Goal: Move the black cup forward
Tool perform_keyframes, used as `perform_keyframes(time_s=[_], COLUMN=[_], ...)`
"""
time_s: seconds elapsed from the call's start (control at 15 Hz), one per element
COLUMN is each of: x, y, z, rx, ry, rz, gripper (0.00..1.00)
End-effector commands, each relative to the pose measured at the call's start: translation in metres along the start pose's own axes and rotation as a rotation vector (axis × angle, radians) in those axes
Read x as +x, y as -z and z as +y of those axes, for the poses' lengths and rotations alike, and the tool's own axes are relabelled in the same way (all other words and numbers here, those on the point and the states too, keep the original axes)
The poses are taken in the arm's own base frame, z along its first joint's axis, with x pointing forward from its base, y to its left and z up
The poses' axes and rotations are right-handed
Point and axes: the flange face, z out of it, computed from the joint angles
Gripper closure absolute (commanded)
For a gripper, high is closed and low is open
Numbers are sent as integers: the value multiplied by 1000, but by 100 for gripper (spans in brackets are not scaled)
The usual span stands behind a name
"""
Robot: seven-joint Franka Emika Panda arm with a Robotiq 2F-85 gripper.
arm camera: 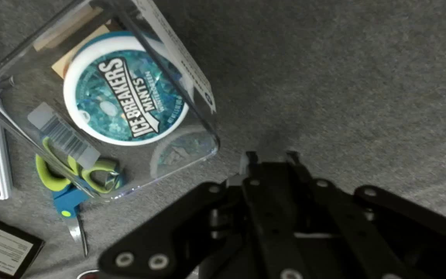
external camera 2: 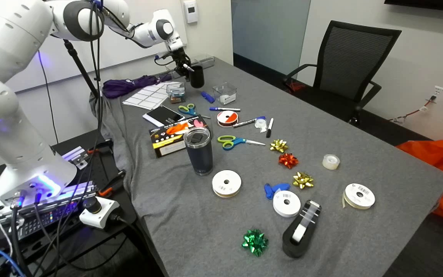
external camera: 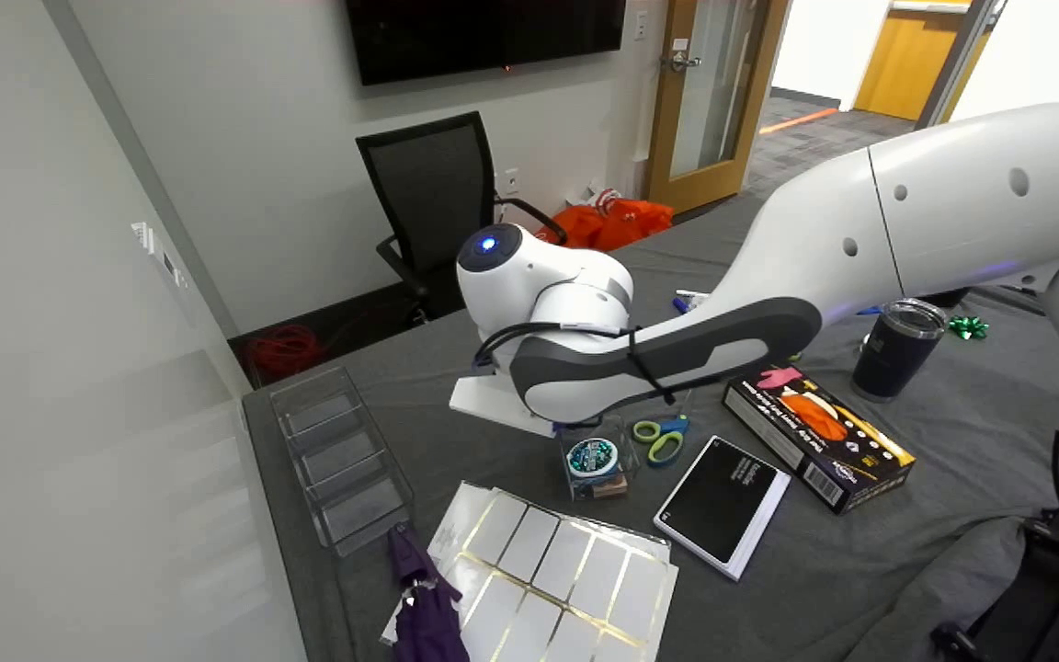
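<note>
- the cup point(external camera 2: 197, 79) is in the upper middle of an exterior view, about upright, beside or against the jaws; the wrist view does not clearly show it.
- at the wrist view's centre the jaws' tips stand close together; whether they pinch the cup i cannot tell.
- step in hand, i'd judge: late in the forward move.
- next, if held: settle the cup on the table point(external camera 2: 190, 207), spread the jaws, rise clear of the clear box point(arm camera: 141, 166), upper left.
</note>
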Motion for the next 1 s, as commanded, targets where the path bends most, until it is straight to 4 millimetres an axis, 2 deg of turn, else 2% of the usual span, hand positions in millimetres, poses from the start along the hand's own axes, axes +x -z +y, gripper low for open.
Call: perform_keyframes(time_s=[0.0,0.47,0.93], x=[-3,-2,-2], y=[2,-18,-18], z=[-6,-3,-5], rx=[11,-5,-4], ry=[91,457,631], rz=[42,152,161], gripper=[95,95,95])
